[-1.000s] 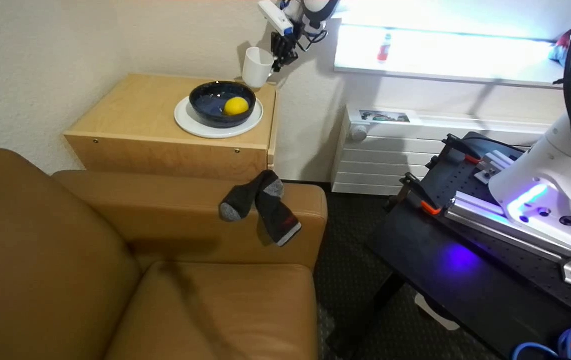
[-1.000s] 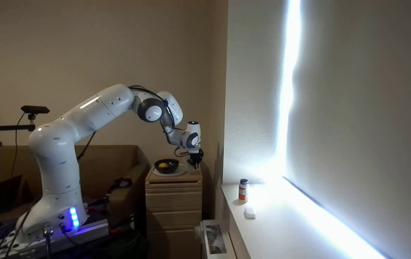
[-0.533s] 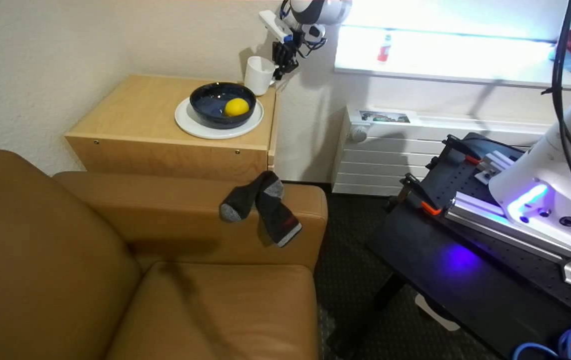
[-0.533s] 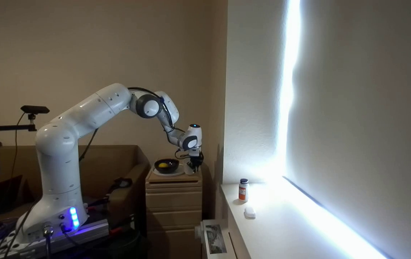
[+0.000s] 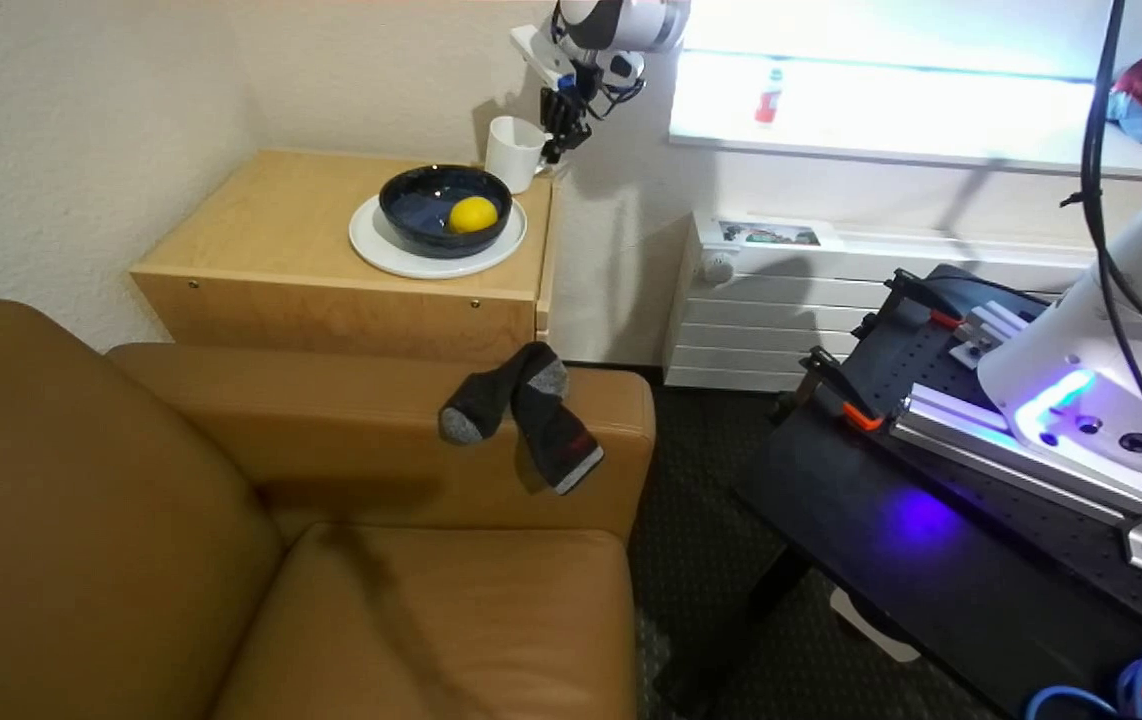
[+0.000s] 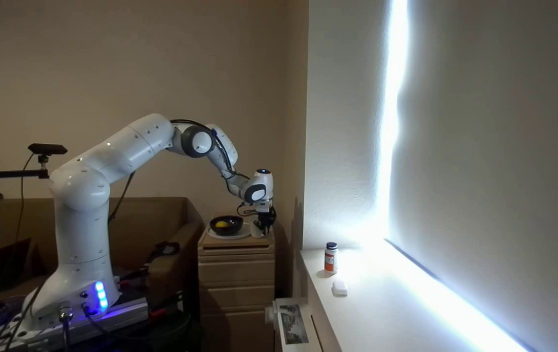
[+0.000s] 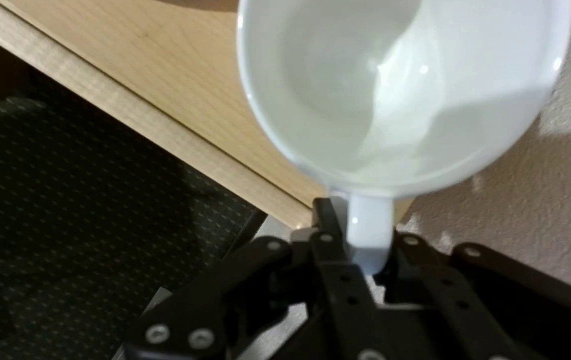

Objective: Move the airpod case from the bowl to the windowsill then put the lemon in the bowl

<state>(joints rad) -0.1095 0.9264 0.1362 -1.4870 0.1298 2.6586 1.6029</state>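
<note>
The black fingers (image 7: 326,250) pinch the handle (image 7: 369,227) of a white cup (image 7: 405,95), one on each side. The cup's open top faces up. It is at a corner of the wooden surface (image 5: 281,215), but I can't tell if its bottom touches the wood. Just beside the cup is the dark blue bowl (image 5: 421,208). The yellow lemon (image 5: 472,214) is inside the bowl, and the bowl sits on a flat white plate (image 5: 371,245). Dark socks (image 5: 546,430) lie over the arm of the brown sofa (image 5: 361,430). Well apart from all that, in an exterior view, the little white airpod case (image 6: 339,288) is on the windowsill (image 6: 367,318). It is near a small bottle (image 6: 331,260) with a dark lid, with a gap between them.
</note>
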